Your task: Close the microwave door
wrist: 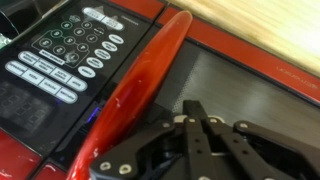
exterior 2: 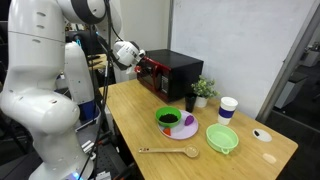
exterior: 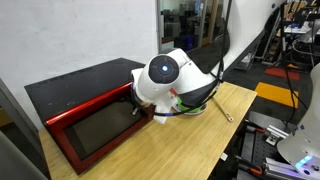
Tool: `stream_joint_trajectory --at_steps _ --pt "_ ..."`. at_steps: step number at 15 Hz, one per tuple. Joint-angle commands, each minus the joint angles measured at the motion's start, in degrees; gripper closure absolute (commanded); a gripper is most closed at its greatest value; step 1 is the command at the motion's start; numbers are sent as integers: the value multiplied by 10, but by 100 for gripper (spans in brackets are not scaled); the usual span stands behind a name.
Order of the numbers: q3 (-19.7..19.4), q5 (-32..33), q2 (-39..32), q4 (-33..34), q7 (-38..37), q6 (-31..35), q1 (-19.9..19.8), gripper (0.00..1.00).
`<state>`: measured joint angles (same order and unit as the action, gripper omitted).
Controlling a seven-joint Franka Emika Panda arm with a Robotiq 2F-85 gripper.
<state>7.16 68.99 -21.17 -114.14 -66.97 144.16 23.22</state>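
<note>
The microwave (exterior: 80,82) has a matte black casing and stands at the back of the wooden table; it also shows in an exterior view (exterior 2: 178,68). The microwave door (exterior: 98,130) looks flush with the red front. In the wrist view I see the dark door window (wrist: 255,85), the red handle (wrist: 150,65) and the control panel (wrist: 70,50). My gripper (wrist: 195,106) is shut and empty. Its fingertips are against the window just beside the handle. It also shows in both exterior views (exterior: 140,108) (exterior 2: 141,58).
On the wooden table (exterior 2: 140,120) are a green bowl on a purple plate (exterior 2: 170,120), a light green bowl (exterior 2: 222,138), a wooden spoon (exterior 2: 170,151), a white cup (exterior 2: 228,108), a black cup (exterior 2: 190,101) and a small plant (exterior 2: 203,90).
</note>
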Motion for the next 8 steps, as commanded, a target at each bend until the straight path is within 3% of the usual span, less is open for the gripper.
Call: stream_joint_trajectory --at_steps 1,5,8 --pt "2 23 -48 65 -10 -16 -13 100" --pt "16 -17 -52 65 18 -9 -26 100" --pt "64 -170 20 -3 146 24 -60 100"
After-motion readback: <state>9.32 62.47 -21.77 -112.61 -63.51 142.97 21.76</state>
